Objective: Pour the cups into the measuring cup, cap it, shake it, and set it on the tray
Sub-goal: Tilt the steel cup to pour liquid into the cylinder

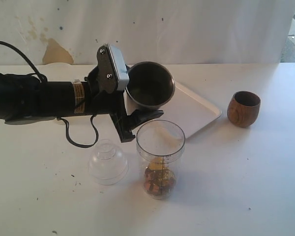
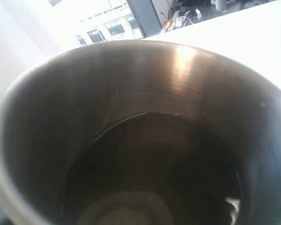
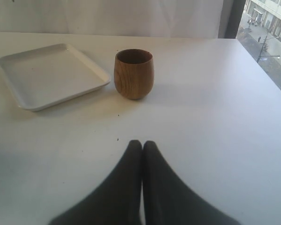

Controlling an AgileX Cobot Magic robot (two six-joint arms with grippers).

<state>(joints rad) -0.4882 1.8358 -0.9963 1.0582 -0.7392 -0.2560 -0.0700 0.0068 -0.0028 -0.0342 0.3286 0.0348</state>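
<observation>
Left of measuring cup (image 1: 161, 157), near but not touching: clear dome (image 1: 108, 162) mouth-down on table (image 1: 246, 196), either the cap or an upturned plastic cup, cannot tell which. Risk of a knock from the loose cable (image 1: 81, 141) hanging off the left arm with any drop or swing.

Above measuring cup, a little behind its rim: steel tumbler (image 1: 150, 86) tipped on its side, mouth toward camera. Main risk: spill onto table from a mouth not centred over the rim. Second risk: lower finger, close above the rim, bumping the tall measuring cup and toppling it with the brownish fill at its bottom. Also possible: smooth steel slipping in a tilted grip. Dark inside tumbler (image 2: 140, 140) in left wrist view, leftover contents cannot tell.

Behind and right of measuring cup: white tray (image 1: 199, 110). Well right of measuring cup, past the tray corner: wooden cup (image 1: 244, 108), upright, untouched, not yet poured by the look of it.

Left gripper (image 1: 130, 93): spread wide around tumbler wall, grey pad on top, black finger underneath, firm hold.

Right gripper (image 3: 142, 145): absent from exterior view. Fingers (image 3: 126, 187) pressed together, nothing between, over bare table, pointing toward wooden cup (image 3: 134, 73) and tray (image 3: 51, 75). Place relative to measuring cup: cannot tell.
</observation>
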